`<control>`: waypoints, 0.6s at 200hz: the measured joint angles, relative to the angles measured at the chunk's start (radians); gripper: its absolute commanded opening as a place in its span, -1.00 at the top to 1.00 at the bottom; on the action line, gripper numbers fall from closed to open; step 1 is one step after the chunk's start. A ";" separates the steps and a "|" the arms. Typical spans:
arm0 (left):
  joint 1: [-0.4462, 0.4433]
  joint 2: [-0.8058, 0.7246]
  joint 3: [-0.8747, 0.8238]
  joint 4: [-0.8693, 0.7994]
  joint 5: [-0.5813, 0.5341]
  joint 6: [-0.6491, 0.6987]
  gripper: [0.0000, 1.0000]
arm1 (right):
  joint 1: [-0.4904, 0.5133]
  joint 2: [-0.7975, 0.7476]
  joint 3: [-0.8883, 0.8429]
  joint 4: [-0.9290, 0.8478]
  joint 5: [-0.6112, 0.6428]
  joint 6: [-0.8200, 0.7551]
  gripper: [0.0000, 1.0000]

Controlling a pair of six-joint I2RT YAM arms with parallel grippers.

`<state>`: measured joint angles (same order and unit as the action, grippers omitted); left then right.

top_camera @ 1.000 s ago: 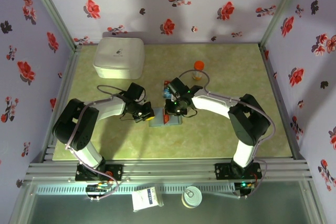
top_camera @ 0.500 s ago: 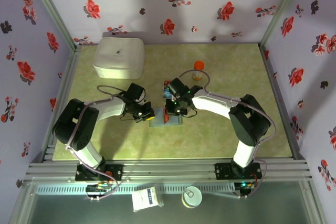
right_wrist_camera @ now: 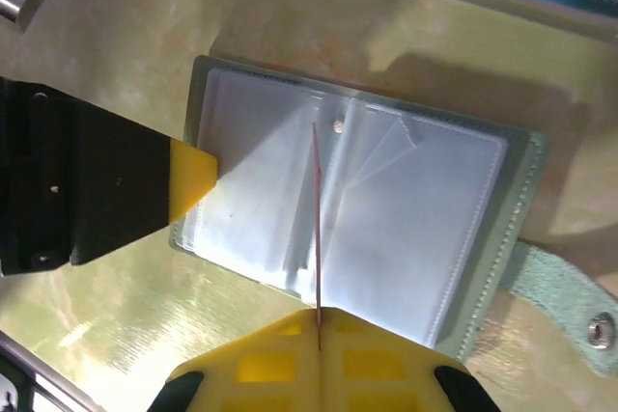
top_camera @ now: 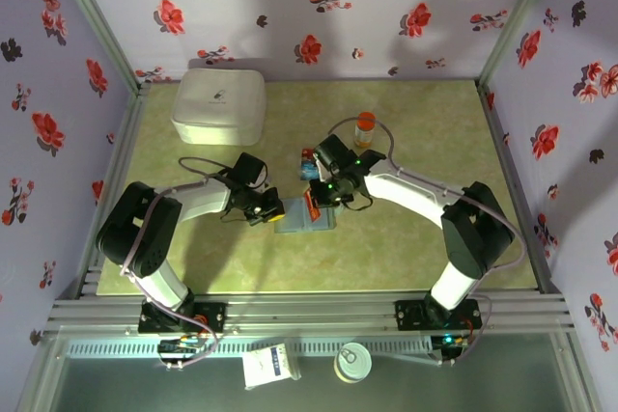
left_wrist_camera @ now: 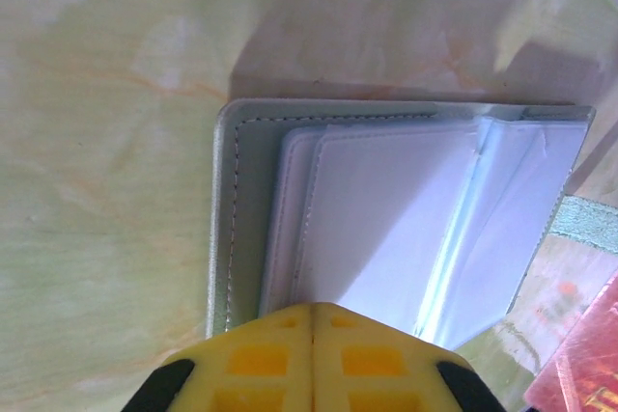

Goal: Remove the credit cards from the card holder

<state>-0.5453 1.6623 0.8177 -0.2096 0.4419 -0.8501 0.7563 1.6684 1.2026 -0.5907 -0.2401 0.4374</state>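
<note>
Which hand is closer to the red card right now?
Right. The right hand pinches the red card edge-on over the open holder; the left hand rests on the holder's left edge.

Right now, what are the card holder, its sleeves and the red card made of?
Card holder: looks like matte grey-green faux leather, stitched rim. Sleeves: clear glossy soft plastic, creased and shiny. Red card: probably stiff plastic; thin, its edge runs straight.

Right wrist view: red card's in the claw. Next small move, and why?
Probably swing the right claw sideways off the card holder and lay the red card on the bare table. The claw is shut on the card, held edge-on over the open holder's fold and apparently free of the sleeves. The shut left claw sits on the holder's edge.
</note>
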 measured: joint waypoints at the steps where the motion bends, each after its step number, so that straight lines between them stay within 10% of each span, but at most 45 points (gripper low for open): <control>1: 0.000 -0.001 0.000 0.000 0.000 0.000 0.83 | 0.000 0.000 0.002 -0.004 0.001 -0.011 1.00; 120: 0.021 -0.109 -0.048 -0.013 -0.002 0.000 0.73 | -0.113 0.066 0.270 -0.308 -0.002 -0.870 1.00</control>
<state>-0.5240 1.5536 0.7700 -0.2222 0.4404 -0.8497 0.6430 1.7340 1.4723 -0.8986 -0.2417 -0.4324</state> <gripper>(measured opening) 0.136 0.050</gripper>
